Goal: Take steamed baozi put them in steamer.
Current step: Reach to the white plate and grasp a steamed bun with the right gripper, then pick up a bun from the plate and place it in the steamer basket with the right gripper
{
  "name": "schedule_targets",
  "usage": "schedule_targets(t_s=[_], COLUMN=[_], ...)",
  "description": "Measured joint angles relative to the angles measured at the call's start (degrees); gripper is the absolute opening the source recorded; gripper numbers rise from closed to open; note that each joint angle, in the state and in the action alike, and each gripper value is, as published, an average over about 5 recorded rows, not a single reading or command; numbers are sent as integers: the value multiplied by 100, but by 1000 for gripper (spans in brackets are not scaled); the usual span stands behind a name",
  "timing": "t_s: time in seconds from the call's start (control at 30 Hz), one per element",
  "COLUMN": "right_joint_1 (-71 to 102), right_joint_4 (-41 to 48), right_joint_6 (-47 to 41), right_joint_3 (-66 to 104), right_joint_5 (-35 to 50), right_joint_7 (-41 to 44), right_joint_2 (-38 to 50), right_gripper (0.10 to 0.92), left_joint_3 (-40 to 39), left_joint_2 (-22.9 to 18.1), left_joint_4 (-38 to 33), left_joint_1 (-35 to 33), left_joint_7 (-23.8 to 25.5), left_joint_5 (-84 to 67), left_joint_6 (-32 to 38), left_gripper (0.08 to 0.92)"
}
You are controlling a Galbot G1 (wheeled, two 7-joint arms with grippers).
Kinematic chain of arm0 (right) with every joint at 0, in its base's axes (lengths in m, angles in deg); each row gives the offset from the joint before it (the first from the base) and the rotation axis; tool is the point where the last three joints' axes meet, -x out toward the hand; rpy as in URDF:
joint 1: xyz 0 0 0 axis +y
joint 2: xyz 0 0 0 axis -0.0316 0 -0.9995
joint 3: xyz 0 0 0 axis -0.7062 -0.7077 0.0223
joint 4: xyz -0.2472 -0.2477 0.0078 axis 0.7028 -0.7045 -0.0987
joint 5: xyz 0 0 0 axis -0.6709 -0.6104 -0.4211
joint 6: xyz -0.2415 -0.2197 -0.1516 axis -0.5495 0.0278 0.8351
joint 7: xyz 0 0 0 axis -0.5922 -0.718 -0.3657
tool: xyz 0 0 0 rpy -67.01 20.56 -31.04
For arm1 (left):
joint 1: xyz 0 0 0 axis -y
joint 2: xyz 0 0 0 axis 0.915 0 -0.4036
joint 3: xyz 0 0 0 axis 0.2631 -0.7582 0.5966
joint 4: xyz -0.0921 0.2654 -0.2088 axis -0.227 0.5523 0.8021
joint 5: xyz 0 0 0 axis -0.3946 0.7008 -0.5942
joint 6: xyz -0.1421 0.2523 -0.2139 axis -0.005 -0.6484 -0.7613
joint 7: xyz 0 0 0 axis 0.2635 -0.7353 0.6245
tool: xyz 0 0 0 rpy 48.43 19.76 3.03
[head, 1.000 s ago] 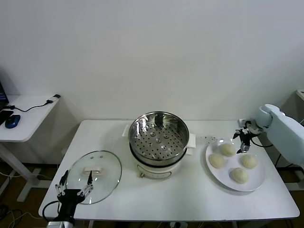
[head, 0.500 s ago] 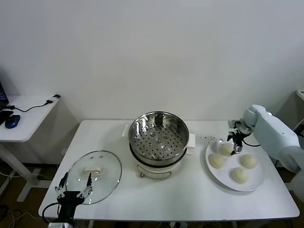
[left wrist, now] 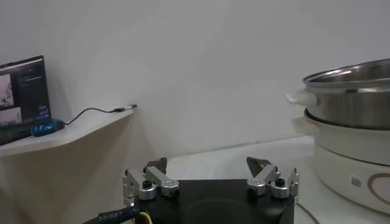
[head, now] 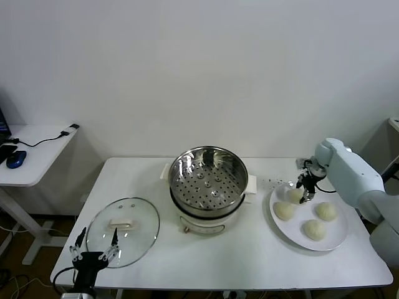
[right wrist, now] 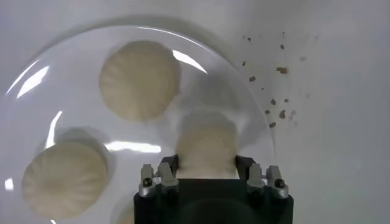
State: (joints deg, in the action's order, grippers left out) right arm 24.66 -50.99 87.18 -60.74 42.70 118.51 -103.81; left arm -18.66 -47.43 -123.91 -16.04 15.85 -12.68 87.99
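Observation:
Several cream-white steamed baozi lie on a white plate (head: 341, 242) at the right. My right gripper (head: 305, 190) is down over the far-left baozi (head: 293, 195), shut on it. In the right wrist view that baozi (right wrist: 206, 143) fills the gap between the fingers of the right gripper (right wrist: 206, 163), still resting on the plate (right wrist: 36, 67). Three more baozi (right wrist: 139, 79) (right wrist: 64, 179) lie beside it. The steamer (head: 209, 180), a shiny pot with a perforated tray, stands mid-table with nothing in it. My left gripper (head: 95, 247) hangs open at the front left, holding nothing.
A round glass lid (head: 123, 230) with a white handle lies flat on the table just beyond the left gripper. Crumbs (right wrist: 274, 91) dot the table beside the plate. A side desk (head: 31, 152) with a mouse stands far left. The steamer (left wrist: 353, 103) shows in the left wrist view.
My right gripper has moved left onto the far-left baozi and shut on it. The left gripper has drifted slightly lower and stays open.

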Motion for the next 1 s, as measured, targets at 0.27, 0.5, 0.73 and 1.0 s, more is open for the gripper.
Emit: schedule_targets(t_s=[0.27, 0.5, 0.73, 1.0], right_joint_1=[-320, -1251, -2455, -3169], right_joint_4=[-396, -1040, -1824, -2769], right_joint_6=[47, 354, 934, 1628], right_joint_3=[-445, -1541, -2721, -3319], right_joint_5=[378, 990, 1432, 1390], right_joint_7=[153, 267, 316, 285], right_joint_2=[229, 311, 37, -574], right_gripper=[597, 594, 593, 590], left_joint_3=[21, 20, -12, -10], left_joint_2=[0, 14, 13, 10], left_joint_4=[-7, -49, -96, -152], left_joint_1=[-50, -112, -140, -184], left_joint_7=[2, 10, 11, 12], left_joint_5=[-11, -17, -9, -5], left_joint_6=[25, 35, 30, 20], left_gripper=[823, 823, 823, 823])
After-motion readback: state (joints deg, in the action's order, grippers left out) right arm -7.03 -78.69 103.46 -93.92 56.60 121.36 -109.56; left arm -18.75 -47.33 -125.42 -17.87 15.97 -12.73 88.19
